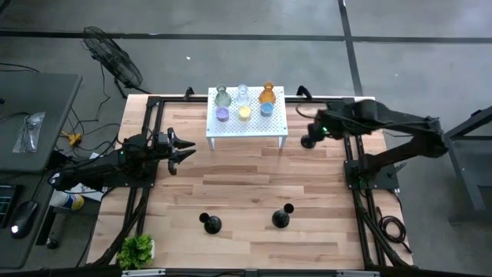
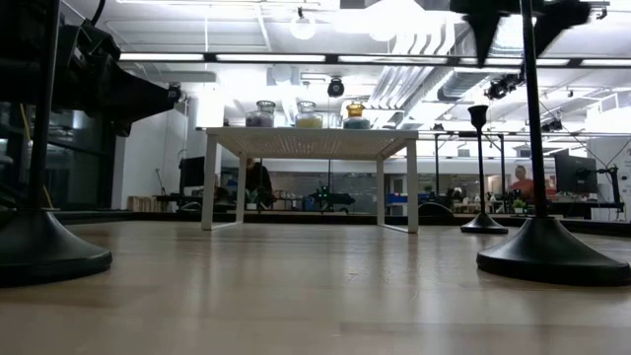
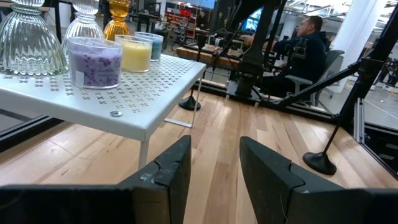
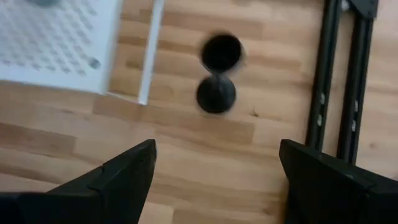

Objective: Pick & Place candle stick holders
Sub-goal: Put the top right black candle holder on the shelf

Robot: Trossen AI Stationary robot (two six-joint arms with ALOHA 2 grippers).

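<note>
Hovering above the far right of the wooden surface (image 1: 254, 185), my right claw (image 4: 214, 165) hangs released, fingers spread wide, near a small black candle stick holder with a round flared base and thin stem (image 4: 216, 94). That holder stands on the boards just beside the right-hand leg of the white perforated metal stand (image 1: 246, 127). I judge this to be the approach step of a pick: nothing is gripped yet. Next I would need to move in and down, centre the stem between my fingers and clench without clipping the stand's edge.

2 more black holders wait near the front edge, one on the left (image 1: 211, 224) and one on the right (image 1: 281, 218), well apart from both arms. On the stand sit 6 small glass pieces, including a purple jar (image 3: 94, 61), a yellow jar (image 3: 135, 53) and an amber vase (image 1: 267, 94).

My left claw (image 3: 214, 168) idles at the left side, fingers apart and holding nothing.

From the right wrist the target is blurred, so where base ends and stem top begins is hard to tell.
</note>
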